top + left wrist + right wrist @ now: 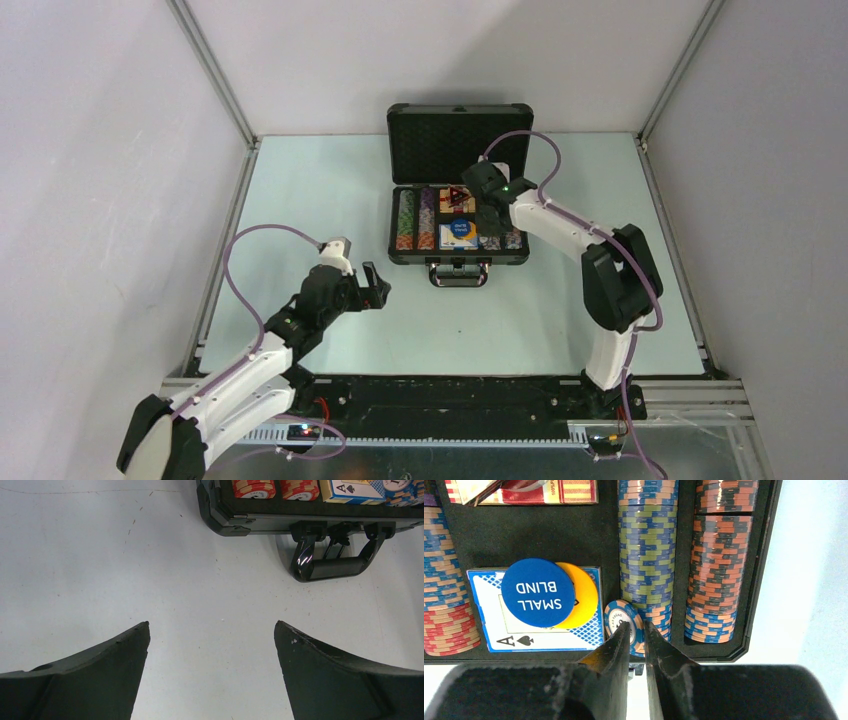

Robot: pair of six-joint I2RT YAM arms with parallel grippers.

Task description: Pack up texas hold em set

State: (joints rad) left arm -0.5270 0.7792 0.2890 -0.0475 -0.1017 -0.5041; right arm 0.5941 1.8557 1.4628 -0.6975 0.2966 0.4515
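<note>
L gripper (212, 630): jaws spread wide, empty, over bare table (100, 555) near handle (330, 565) of briefcase (458, 258). The briefcase sits mid-table w/ lid up. Chip rows (646, 545), blue card box (489, 630) and SMALL BLIND button (538, 592) are already in. R gripper (636, 630): jaws nearly together, nothing betw them, over loose chip (616, 622) leaning at row end. Left, I'd judge: seat chip, shut lid. R arm is in lid's way.

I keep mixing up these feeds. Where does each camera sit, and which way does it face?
Top external: above, behind the bases, looking down; both arms, left hand, right hand and open briefcase show.
Left wrist: on the left arm, facing the briefcase handle; its spread fingers show.
Right wrist: above the briefcase, looking down at chip rows; its fingers nearly meet.
Both wrist views share the card box.
</note>
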